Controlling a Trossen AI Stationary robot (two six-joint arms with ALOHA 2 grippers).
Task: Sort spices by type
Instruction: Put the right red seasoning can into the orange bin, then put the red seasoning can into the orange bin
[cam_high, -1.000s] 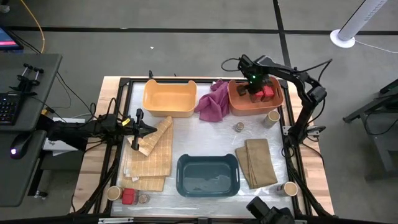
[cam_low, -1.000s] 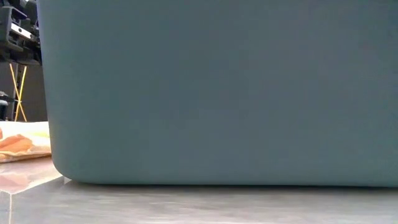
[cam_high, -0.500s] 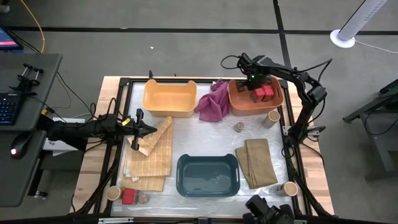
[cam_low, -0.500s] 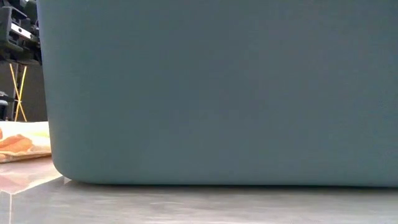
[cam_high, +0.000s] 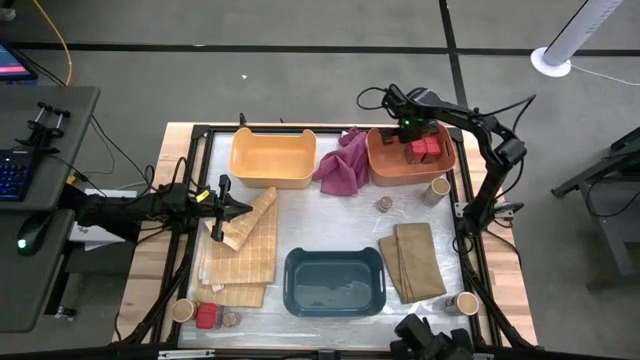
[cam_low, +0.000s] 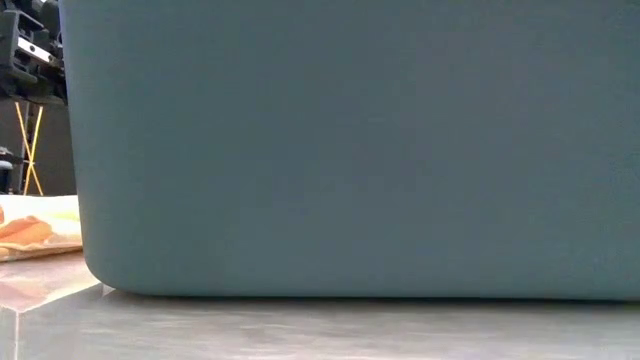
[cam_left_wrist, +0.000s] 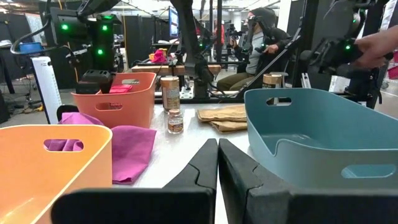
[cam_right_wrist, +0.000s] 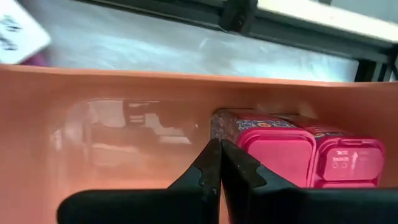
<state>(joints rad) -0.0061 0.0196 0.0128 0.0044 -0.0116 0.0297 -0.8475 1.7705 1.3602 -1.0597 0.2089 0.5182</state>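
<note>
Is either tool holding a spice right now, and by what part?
Nothing held. Right tool is shut empty over the orange bin, beside the red tins; left tool is shut empty.

Magenta cloth (cam_high: 343, 163) between two bins

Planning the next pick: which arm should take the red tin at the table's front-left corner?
Left, probably. The left gripper hangs shut on that side, nearer the red tin. The right gripper is shut over the coral bin, far corner.
</note>
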